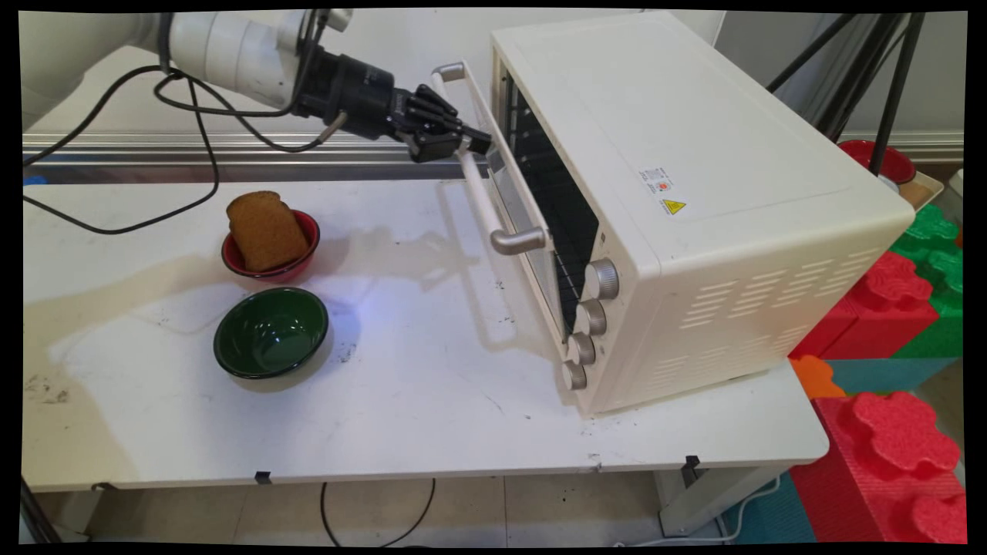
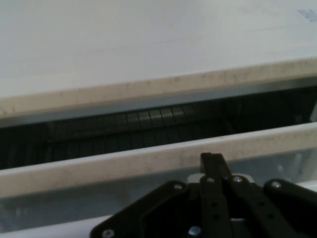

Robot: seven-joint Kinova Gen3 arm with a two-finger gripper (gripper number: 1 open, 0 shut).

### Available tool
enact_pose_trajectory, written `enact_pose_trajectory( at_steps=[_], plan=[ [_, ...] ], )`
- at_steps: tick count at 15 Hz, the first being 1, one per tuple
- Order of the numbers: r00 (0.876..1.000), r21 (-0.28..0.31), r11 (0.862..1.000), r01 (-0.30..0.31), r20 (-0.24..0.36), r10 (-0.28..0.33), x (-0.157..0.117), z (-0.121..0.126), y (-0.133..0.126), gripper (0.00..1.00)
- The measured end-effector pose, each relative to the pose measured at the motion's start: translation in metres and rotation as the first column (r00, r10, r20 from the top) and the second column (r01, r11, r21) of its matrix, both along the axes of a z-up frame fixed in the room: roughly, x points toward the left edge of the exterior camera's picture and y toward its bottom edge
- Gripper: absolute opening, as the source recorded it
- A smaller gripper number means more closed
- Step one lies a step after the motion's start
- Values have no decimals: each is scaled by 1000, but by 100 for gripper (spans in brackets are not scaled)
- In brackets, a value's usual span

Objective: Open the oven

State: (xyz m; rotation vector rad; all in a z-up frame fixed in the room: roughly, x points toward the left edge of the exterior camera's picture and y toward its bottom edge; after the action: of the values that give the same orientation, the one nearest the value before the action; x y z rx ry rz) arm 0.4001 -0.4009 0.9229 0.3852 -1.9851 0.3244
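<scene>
Main view, gripper: I see my gripper [image 1: 472,141] at the oven door's handle [image 1: 480,193], near the handle's far end; its fingers seem closed around the bar, and the fingertips show past the bar, on its oven side.
Main view, oven: the cream toaster oven [image 1: 694,193] stands on the right of the white table [image 1: 432,416], its door [image 1: 524,231] tilted slightly open at the top, with dark racks showing through the gap.
Main view, knobs: four silver knobs [image 1: 590,317] run down the front corner.
Main view, labels: two small stickers [image 1: 663,193] sit on the oven's top, one a yellow warning triangle; I cannot read any print on them.
Main view, bowls: a red bowl [image 1: 302,258] holds a brown slice of bread [image 1: 266,230] leaning upright; a green bowl [image 1: 271,333] sits just in front of it, empty as far as I can see.
Main view, cut off: red and green foam blocks [image 1: 894,432] run off the right edge.
Hand view, gripper: the black fingers rise from the bottom, closed together; the fingertips are plain to see in front of the door.
Hand view, oven: the door's top edge [image 2: 148,166] crosses the frame, with a dark slot and rack wires [image 2: 148,121] behind it and the oven's top [image 2: 148,44] above.
</scene>
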Motion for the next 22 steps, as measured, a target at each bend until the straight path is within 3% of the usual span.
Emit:
enact_pose_trajectory(
  at_steps=[9, 22],
  plan=[
    [996, 52, 998, 20, 85, -24, 40, -13, 28, 0],
    [969, 133, 991, 1, 244, -34, 83, -82, 70, 0]
  ],
)
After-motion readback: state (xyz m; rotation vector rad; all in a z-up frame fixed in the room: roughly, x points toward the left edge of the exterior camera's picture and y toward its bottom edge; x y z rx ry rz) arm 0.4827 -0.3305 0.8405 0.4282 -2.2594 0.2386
